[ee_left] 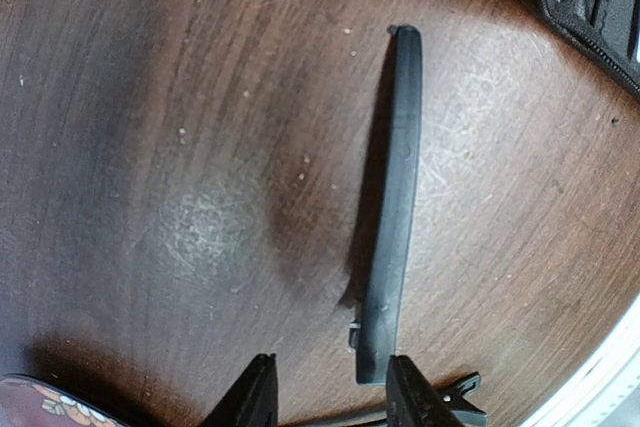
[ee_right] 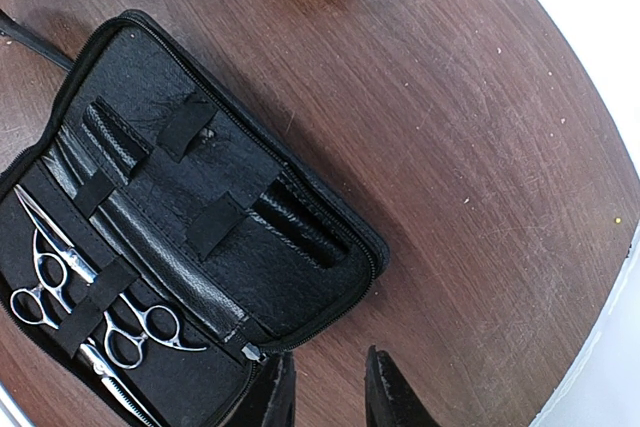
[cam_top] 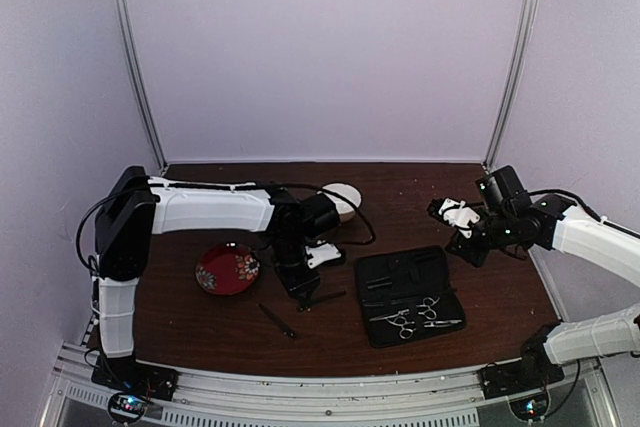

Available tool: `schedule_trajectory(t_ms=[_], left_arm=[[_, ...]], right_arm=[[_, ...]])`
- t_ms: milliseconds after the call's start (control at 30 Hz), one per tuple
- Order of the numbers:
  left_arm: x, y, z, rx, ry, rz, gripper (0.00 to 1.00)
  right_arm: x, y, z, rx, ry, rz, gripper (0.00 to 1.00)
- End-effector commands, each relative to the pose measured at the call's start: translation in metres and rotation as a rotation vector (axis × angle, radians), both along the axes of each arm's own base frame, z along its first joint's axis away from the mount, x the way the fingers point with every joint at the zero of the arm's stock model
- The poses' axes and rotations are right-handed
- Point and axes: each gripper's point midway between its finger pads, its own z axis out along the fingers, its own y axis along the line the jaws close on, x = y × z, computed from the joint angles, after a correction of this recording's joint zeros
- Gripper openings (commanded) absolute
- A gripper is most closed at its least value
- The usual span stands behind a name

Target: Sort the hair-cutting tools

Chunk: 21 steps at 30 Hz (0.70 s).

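Left claw (ee_left: 330, 399): its two fingers (ee_left: 412, 399) were spread apart and low over the table (ee_left: 180, 147), with the near end of the long black stick between them; the stick lay close to the right finger, with a gap on the other side
Long black stick (ee_left: 393, 207): it lay flat on the brown table, between the red plate (cam_top: 227, 269) and the black case (ee_right: 250, 247), and pointed away from the claw
Short black tool (cam_top: 278, 320): thin and dark, it lay on the table closer to the front edge, a little apart from the long stick
First scissors (cam_top: 398, 322): silver, with ring handles, tucked into the near half of the case under a black strap
Second scissors (cam_top: 434, 313): silver too, just beside the first pair in the same half of the case
Black case: it lay wide open and flat on the table, to the right of the left claw; its far half had straps and dark pockets
Right claw (ee_right: 325, 399): its fingers were parted with only table showing between them, and it was held up over the table by the right side of the case
Red plate: round, with a flower pattern, on the table to the left of the left claw
White thing (cam_top: 343, 197): round and pale, at the back of the table behind the left claw; I could not tell what it was
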Motion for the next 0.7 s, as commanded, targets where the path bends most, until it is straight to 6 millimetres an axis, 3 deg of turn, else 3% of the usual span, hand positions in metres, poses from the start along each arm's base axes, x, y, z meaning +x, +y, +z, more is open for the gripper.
schedule_trajectory(t_ms=[0,367,667], left_arm=[[-0.006,0.000,-0.004,0.002,0.022,-0.023,0.40],[-0.020,0.001,-0.017,0.005,0.089,-0.045,0.40],[-0.013,0.001,-0.022,0.022,0.070,-0.040,0.17]], right_arm=[[-0.001,-0.001,0.000,0.004,0.002,0.005,0.25],[-0.001,0.000,-0.001,0.003,0.005,0.008,0.25],[-0.001,0.000,-0.002,0.001,0.011,0.009,0.25]])
